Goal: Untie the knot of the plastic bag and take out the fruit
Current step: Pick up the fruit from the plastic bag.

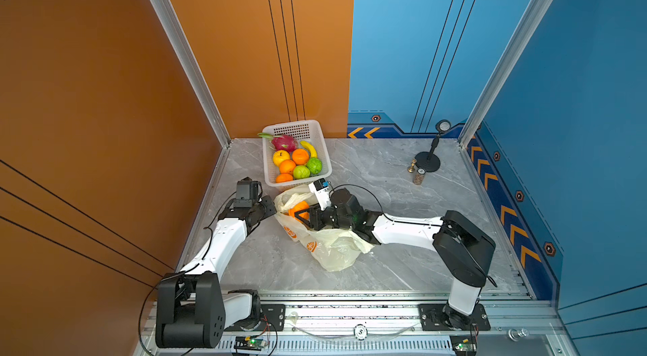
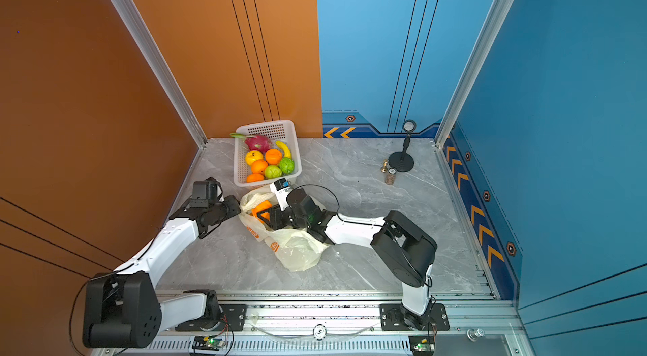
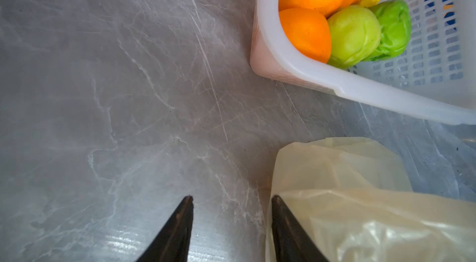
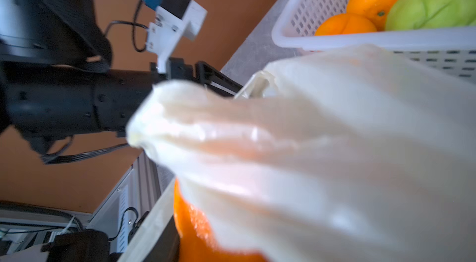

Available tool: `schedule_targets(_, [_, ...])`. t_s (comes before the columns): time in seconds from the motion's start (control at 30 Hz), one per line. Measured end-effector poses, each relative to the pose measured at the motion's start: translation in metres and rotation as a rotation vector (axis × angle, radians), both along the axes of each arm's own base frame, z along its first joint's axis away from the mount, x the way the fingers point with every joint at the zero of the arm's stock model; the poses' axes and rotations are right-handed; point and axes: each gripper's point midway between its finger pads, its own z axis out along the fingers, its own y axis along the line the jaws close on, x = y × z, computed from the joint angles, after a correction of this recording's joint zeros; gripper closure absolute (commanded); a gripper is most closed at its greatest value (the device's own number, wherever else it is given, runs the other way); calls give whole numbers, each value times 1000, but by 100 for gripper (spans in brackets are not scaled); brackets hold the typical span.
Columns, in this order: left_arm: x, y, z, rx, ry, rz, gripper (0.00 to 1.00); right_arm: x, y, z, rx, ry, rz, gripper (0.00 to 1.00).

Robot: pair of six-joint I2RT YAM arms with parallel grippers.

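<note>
Top views are where the plastic bag (image 1: 336, 249) is best seen, slumped open-mouthed on the marble table (image 1: 385, 266) just beside the white basket (image 1: 292, 124) of fruit (image 1: 300, 156). An orange (image 1: 297, 206) in its mouth appears clamped by the right gripper (image 1: 301, 215), though plastic veils the wrist view. The left gripper (image 3: 231, 197) is held apart, empty, one fingertip (image 3: 277, 204) at the bag's edge.

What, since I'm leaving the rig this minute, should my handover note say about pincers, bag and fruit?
Left pincer: open, empty, over the table beside the plastic bag.
Right pincer: closed on an orange in the bag's mouth.
Done: bag open, no knot visible; seven fruit and a banana in the basket.
To do: take this orange out, likely to the basket; whether more lies inside, cannot tell.
</note>
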Motion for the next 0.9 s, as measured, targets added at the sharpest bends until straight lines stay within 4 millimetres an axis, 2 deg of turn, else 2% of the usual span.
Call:
schedule_targets(0.13, [-1, -3, 0, 14, 0, -8, 44, 4, -3, 30, 104, -1, 21, 71])
schedule_targets(0.23, [-2, -2, 3, 25, -3, -13, 35, 12, -7, 38, 148, 36, 12, 71])
schedule_targets(0.37, [-7, 1, 17, 45, -38, -9, 21, 22, -15, 47, 193, 77, -8, 70])
schedule_targets(0.47, [-12, 2, 36, 54, -91, -16, 15, 27, -23, 57, 209, 90, -30, 70])
schedule_targets(0.53, [-16, 0, 49, 57, -133, -32, 15, 28, -29, 62, 205, 98, -40, 70])
schedule_targets(0.63, [-21, -7, 74, 59, -220, -90, 9, 32, -35, 70, 197, 115, -48, 70])
schedule_targets(0.8, [-30, -28, 124, 58, -394, -215, 10, 36, -42, 59, 131, 172, -57, 69])
schedule_targets(0.9, [-33, -47, 154, 35, -490, -312, 11, 34, -44, 50, 87, 201, -56, 69])
